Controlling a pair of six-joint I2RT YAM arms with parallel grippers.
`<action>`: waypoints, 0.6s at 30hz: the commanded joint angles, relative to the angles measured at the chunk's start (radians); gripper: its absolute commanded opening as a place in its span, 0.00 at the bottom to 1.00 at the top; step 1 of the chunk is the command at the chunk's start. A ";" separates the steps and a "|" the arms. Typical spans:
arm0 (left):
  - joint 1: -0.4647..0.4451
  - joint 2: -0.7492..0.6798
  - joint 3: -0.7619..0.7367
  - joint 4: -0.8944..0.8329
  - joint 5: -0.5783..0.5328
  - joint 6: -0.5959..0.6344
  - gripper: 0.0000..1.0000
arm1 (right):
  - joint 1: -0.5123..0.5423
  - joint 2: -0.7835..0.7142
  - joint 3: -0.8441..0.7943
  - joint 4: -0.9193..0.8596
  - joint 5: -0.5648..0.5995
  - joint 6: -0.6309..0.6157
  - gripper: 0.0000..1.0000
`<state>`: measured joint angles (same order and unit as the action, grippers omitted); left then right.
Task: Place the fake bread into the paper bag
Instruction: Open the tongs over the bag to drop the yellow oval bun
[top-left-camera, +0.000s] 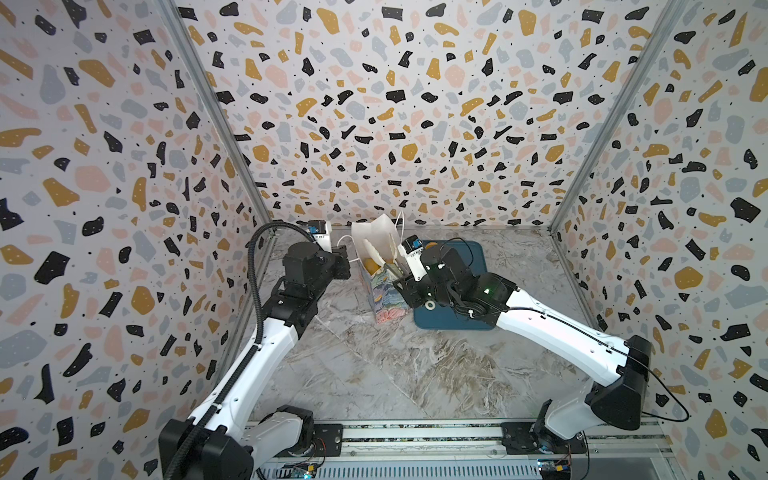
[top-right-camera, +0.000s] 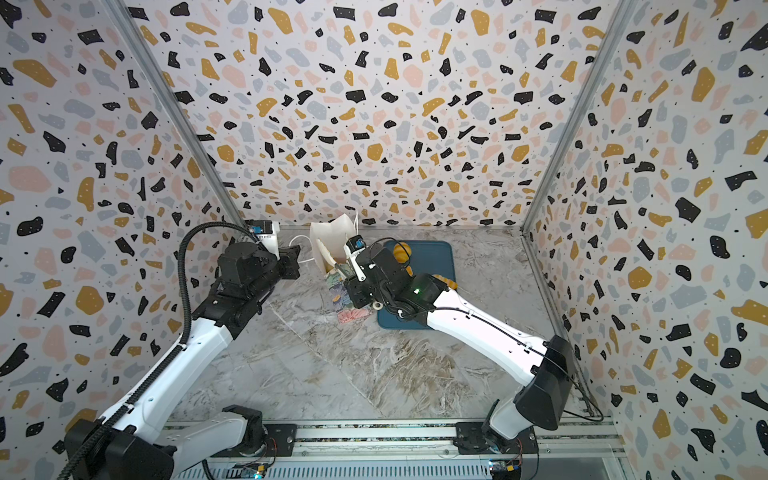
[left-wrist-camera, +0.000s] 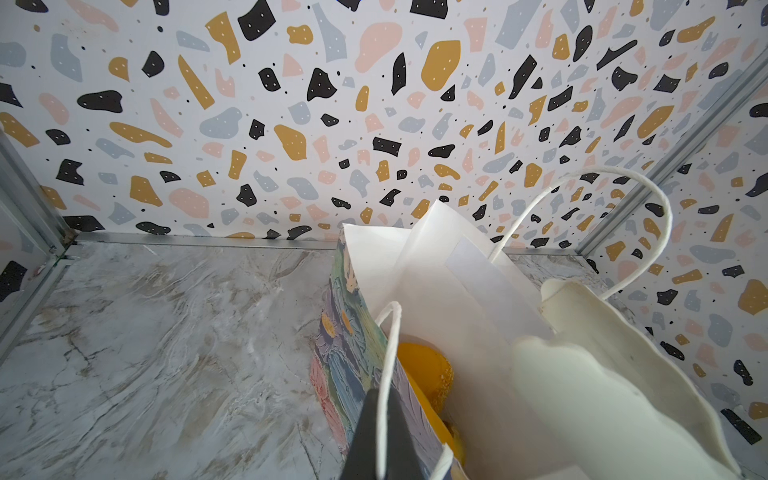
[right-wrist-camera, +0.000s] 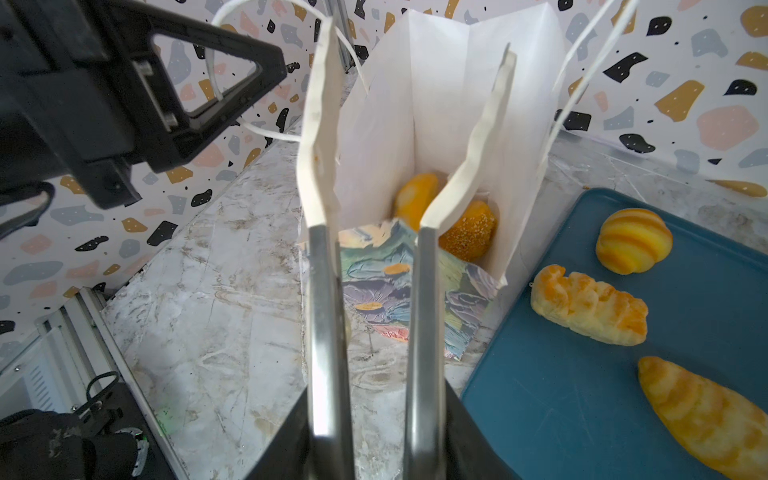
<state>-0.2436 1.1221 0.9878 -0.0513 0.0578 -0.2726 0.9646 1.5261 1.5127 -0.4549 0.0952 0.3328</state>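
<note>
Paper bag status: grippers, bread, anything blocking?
Left gripper shut at handle. Right gripper open at paper bag. Two breads inside, three on tray. Nothing blocking.

- I see three walls closing the cell in both top views: a back wall, a left wall and a right wall.
- All three carry a white terrazzo print with black, mustard, pink and grey-blue flecks.
- Grey metal posts run up the two back corners.
- The tabletop is grey-white marble pattern with brown veining.
- Along my near edge lies a metal rail, with a slotted grille just in front of it.
- The light reads soft and even.
</note>
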 joint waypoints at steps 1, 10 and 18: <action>-0.005 -0.021 -0.008 0.019 -0.009 0.008 0.00 | 0.001 -0.055 0.005 0.051 0.013 0.006 0.46; -0.006 -0.019 -0.008 0.019 -0.015 0.004 0.00 | -0.004 -0.129 -0.070 0.113 0.003 0.019 0.47; -0.006 -0.019 -0.008 0.021 -0.013 0.004 0.00 | -0.005 -0.230 -0.167 0.158 0.011 0.015 0.48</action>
<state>-0.2443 1.1221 0.9878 -0.0513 0.0498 -0.2726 0.9642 1.3476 1.3495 -0.3618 0.0975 0.3435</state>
